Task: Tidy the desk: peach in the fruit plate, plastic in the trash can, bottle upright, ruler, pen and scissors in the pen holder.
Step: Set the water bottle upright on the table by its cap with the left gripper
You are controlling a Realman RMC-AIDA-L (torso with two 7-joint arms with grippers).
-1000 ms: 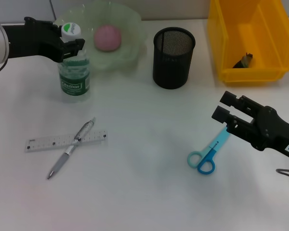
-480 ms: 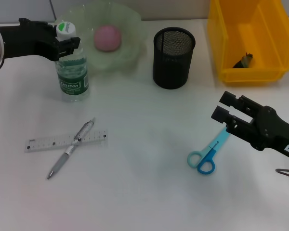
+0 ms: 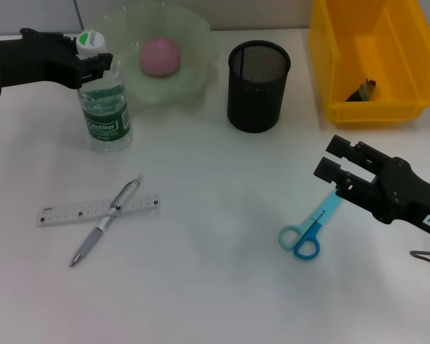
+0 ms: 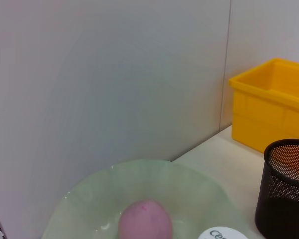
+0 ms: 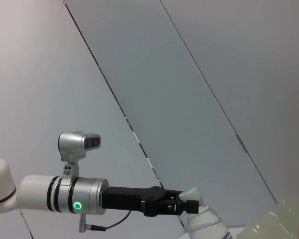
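- Two arms show over the white tabletop, and the black mesh pen holder near its far edge serves as the landmark.
- To the left of the pen holder, the left gripper has its jaws closed on the neck of the bottle, just under the white cap; the bottle stands upright on the tabletop.
- Between the bottle and the pen holder, slightly farther back, sits the pale green fruit plate with the peach resting inside it.
- To the right of the pen holder stands the yellow trash can, with a small dark piece of plastic lying on its floor.
- Nearer the robot than the pen holder and to its right, the right gripper hovers with its jaws open, just above the blade end of the blue scissors, which lie flat on the tabletop.
- Nearer than the pen holder and well to its left, the pen lies crossed over the clear ruler, touching it.
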